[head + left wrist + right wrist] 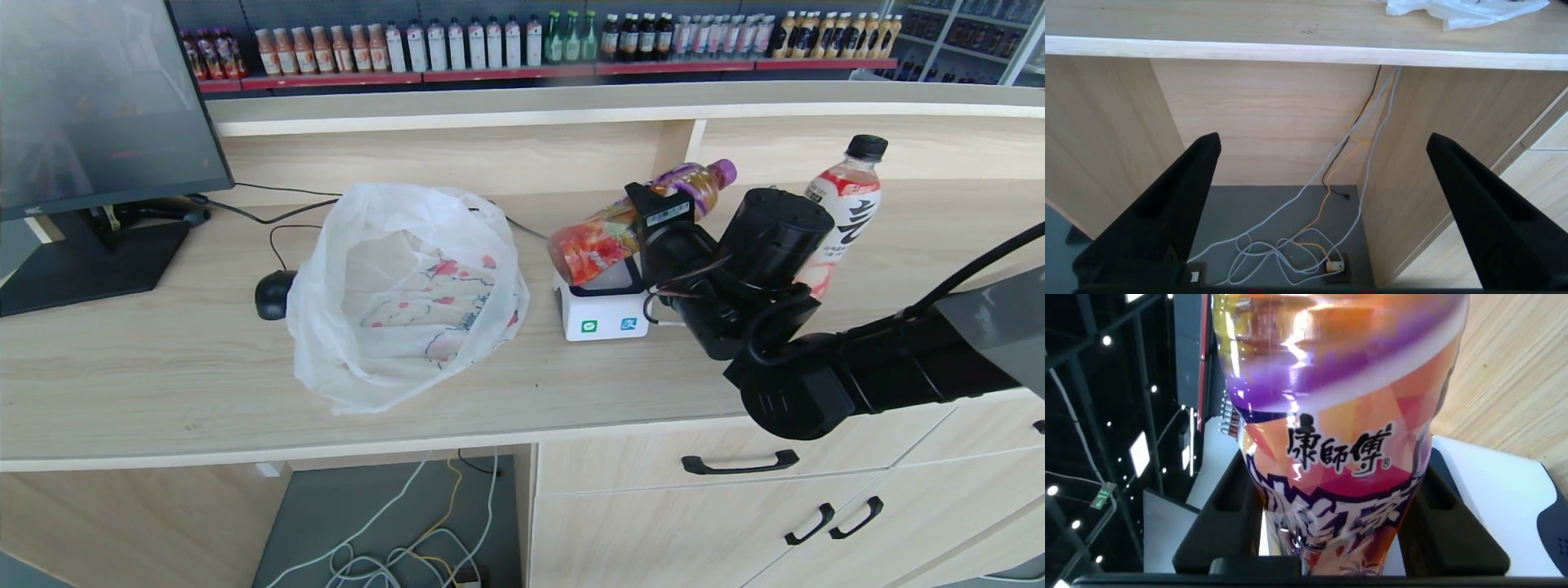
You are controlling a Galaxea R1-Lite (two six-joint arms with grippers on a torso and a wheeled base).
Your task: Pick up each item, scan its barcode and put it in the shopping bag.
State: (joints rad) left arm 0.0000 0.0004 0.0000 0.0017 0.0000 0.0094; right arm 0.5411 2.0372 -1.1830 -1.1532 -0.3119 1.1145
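Bottle (604,237) slanted over scanner (608,322), cap (723,171) raised rightward (right claw (1335,523) clamped on bottle, left claw (1323,143) apart)

counter (163,384) with shopping bag (404,294), scanner (606,314), upright bottle (845,204), mouse (272,294), monitor (90,106)

Wood counter (163,367) runs 9 to 3 across the head view. Dark monitor (98,90) at 10 o'clock on a black stand (90,261). Thin black cable (261,220) runs from it along the counter's back. Black mouse (272,294) at 9, near the stand's 3 o'clock side. Shelf w/ rows of drink bottles (490,41) at 12, behind the counter. Drawers w/ black handles (739,464) at 5. Loose white & yellow floor cables (424,543) at 6, under the counter. Left wrist view has the same tangle (1290,253).
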